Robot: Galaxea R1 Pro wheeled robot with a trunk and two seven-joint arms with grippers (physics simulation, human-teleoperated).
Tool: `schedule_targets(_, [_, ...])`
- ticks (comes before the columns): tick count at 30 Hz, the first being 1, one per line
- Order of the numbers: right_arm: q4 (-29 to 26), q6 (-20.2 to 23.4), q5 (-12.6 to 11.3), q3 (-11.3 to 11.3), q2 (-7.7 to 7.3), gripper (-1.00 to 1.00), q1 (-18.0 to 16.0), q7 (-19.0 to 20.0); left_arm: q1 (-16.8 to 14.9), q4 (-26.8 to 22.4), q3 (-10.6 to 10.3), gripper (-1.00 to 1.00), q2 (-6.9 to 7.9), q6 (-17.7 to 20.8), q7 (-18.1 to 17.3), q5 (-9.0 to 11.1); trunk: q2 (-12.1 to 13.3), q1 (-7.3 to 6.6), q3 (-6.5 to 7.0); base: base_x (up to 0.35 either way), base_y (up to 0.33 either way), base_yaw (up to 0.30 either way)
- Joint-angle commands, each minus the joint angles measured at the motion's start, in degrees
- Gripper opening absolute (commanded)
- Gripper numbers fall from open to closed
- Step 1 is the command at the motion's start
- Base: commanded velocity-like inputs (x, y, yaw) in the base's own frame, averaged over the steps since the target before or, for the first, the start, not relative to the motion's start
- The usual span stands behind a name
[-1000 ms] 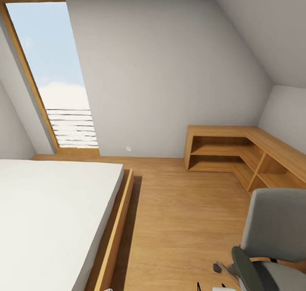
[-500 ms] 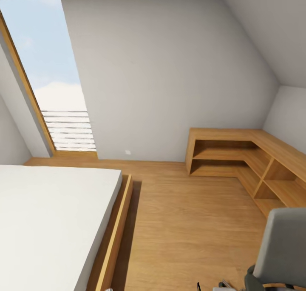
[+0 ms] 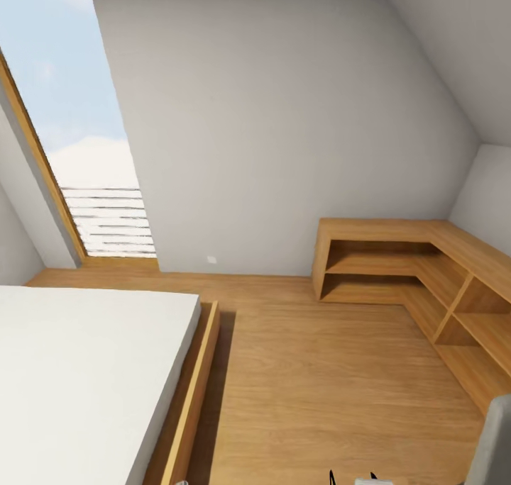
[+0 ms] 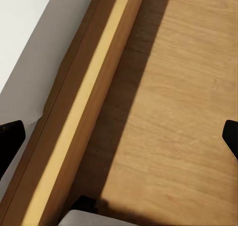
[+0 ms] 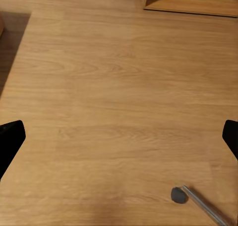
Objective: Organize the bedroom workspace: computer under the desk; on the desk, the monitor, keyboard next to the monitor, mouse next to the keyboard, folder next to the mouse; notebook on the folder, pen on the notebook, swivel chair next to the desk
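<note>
The swivel chair (image 3: 498, 439) shows as a sliver of grey backrest at the lower right edge of the head view. One of its castors on a chrome leg (image 5: 179, 195) rests on the floor in the right wrist view. My left gripper (image 4: 119, 137) is open, hanging over the bed's wooden frame and the floor beside it. My right gripper (image 5: 119, 137) is open above bare floor, holding nothing. The desk, computer, monitor, keyboard, mouse, folder, notebook and pen are out of view.
A low bed (image 3: 85, 371) with a white mattress and a wooden frame (image 3: 191, 400) fills the left. A wooden corner shelf unit (image 3: 397, 272) runs along the back and right walls. A tall slanted window (image 3: 78, 137) is at the far left. Wooden floor (image 3: 319, 371) lies between bed and shelves.
The whole head view has swung, so the camera moved. The swivel chair has slid from the lower right almost out of the picture, and the shelf unit sits lower.
</note>
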Motion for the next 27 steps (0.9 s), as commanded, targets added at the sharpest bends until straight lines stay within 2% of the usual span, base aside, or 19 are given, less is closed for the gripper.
schedule_targets(1, [-0.01,-0.04,-0.03,0.48,0.01,1.00,-0.04,-0.54,-0.06,0.00,-0.49,1.00,0.02,-0.20,0.40,0.32,-0.12,0.07,-0.13,0.322,0.000,0.000])
schedule_targets(27, [-0.01,-0.04,-0.03,0.48,0.17,1.00,-0.04,-0.53,-0.06,0.00,-0.49,1.00,0.02,-0.20,0.40,0.32,-0.12,0.07,0.05,0.322,0.000,-0.046])
